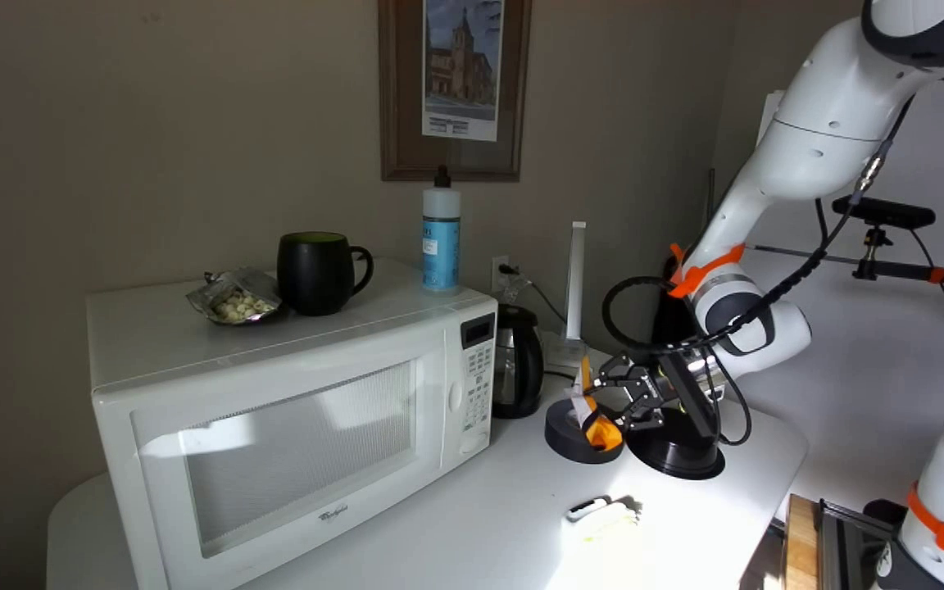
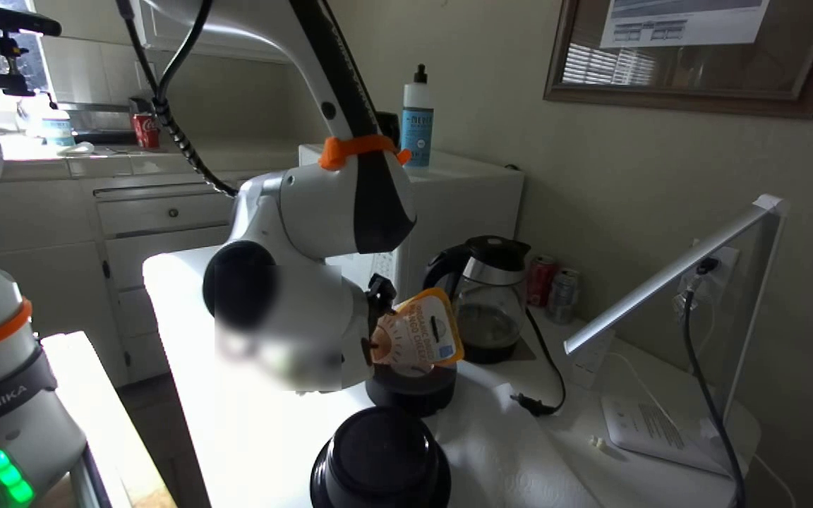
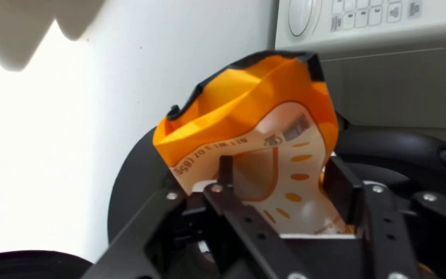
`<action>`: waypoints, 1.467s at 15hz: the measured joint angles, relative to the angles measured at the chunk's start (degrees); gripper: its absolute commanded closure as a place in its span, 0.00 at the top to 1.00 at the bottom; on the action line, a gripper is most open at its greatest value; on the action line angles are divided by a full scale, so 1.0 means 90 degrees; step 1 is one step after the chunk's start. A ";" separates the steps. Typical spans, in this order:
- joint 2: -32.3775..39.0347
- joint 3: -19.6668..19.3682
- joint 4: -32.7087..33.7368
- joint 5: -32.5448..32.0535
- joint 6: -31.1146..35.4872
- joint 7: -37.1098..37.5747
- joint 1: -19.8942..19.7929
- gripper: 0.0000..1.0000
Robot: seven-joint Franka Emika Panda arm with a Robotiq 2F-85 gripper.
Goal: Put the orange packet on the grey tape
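Note:
The orange packet, crumpled with pale printed markings, shows in both exterior views and in the wrist view. My gripper is part-way closed, with its fingers against the packet's opposite sides. The packet narrows between the fingers and flares beyond them. The grey tape, a dark thick roll, lies flat on the white table and also shows in an exterior view. The packet is tilted up on edge right over the roll. I cannot tell whether it touches the roll. In the wrist view the tape is partly hidden behind the gripper.
A black upturned bowl stands beside the tape, close under the gripper. A glass kettle stands behind the tape. The white microwave is beyond, with a mug and bottle on top. A small white object lies in front.

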 measured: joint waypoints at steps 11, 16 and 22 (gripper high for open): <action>-0.1267 -0.0142 -0.0127 0.0227 0.1275 0.0108 0.0030 1.00; -0.2520 0.0546 -0.0133 -0.0106 0.2355 0.0586 0.0054 1.00; -0.3003 0.1557 -0.0166 -0.2426 0.2427 0.2301 0.0576 1.00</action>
